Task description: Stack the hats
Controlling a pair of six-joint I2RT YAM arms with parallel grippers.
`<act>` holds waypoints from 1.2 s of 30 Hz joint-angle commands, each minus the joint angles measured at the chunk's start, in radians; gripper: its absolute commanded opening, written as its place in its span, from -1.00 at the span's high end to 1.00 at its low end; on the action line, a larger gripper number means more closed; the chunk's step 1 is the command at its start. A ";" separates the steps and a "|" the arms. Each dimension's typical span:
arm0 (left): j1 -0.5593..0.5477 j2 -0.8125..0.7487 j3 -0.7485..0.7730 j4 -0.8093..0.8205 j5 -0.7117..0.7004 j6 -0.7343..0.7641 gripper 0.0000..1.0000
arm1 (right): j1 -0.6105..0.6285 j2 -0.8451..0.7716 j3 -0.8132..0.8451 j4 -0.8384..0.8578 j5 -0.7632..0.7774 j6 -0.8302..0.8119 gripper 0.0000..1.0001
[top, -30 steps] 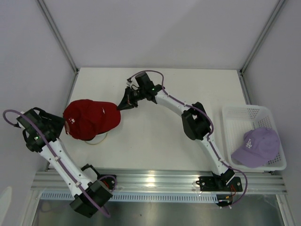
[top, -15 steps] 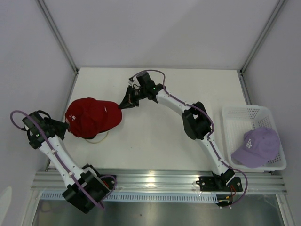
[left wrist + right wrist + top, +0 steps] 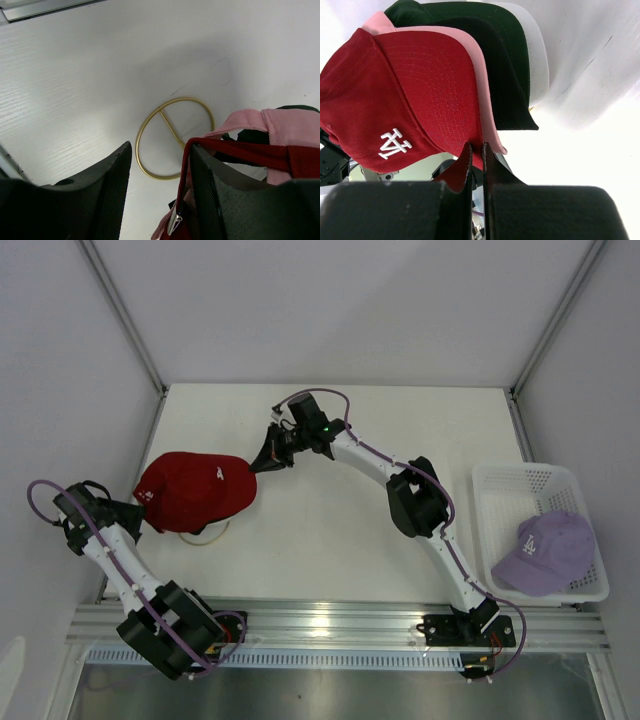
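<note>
The red hat (image 3: pixel 195 490) lies on top of a stack over the gold wire stand (image 3: pixel 208 537) at the table's left. In the right wrist view the red hat (image 3: pixel 410 90) covers a pink hat (image 3: pixel 374 24) and a dark green and black hat (image 3: pixel 505 75). My right gripper (image 3: pixel 258 462) (image 3: pixel 476 146) is shut on the red brim's edge. My left gripper (image 3: pixel 140 512) (image 3: pixel 160 147) stands open at the stack's back. The red back strap (image 3: pixel 240 152) rests against its right finger. A lavender hat (image 3: pixel 555 550) lies in the basket.
The white mesh basket (image 3: pixel 500 485) stands at the table's right edge. The stand's gold ring base (image 3: pixel 171 130) lies flat on the white table under the stack. Frame posts rise at the far corners.
My left gripper has narrowed around the red strap, and the left arm's elbow has swung up and to the left in the top view. The red hat shifted slightly. The right arm stayed put.
</note>
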 commanded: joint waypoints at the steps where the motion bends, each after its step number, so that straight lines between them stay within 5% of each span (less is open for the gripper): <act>1: 0.043 0.046 -0.058 -0.032 -0.176 0.023 -0.04 | -0.022 0.027 0.009 -0.117 0.130 -0.030 1.00; 10: 0.043 0.063 -0.019 -0.055 -0.161 0.059 -0.08 | -0.028 0.010 0.038 -0.151 0.172 -0.082 1.00; 15: 0.043 -0.073 0.056 -0.092 -0.119 0.116 -0.51 | -0.033 -0.007 0.081 -0.136 0.155 -0.114 0.89; 21: 0.036 -0.150 0.171 -0.165 -0.009 0.119 -0.78 | -0.025 -0.007 0.167 -0.142 0.121 -0.163 0.73; 25: 0.024 -0.193 0.301 -0.235 -0.050 0.116 -0.79 | -0.005 -0.030 0.168 -0.148 0.129 -0.205 0.14; 29: 0.007 -0.230 0.373 -0.242 -0.068 0.107 -0.82 | -0.001 -0.042 0.197 -0.214 0.178 -0.257 -0.75; 31: 0.000 -0.234 0.431 -0.258 -0.085 0.110 -0.84 | -0.010 -0.044 0.234 -0.281 0.199 -0.301 -0.93; 36: -0.026 -0.222 0.531 -0.273 -0.027 0.138 -0.89 | -0.065 -0.110 0.254 -0.375 0.254 -0.373 -0.98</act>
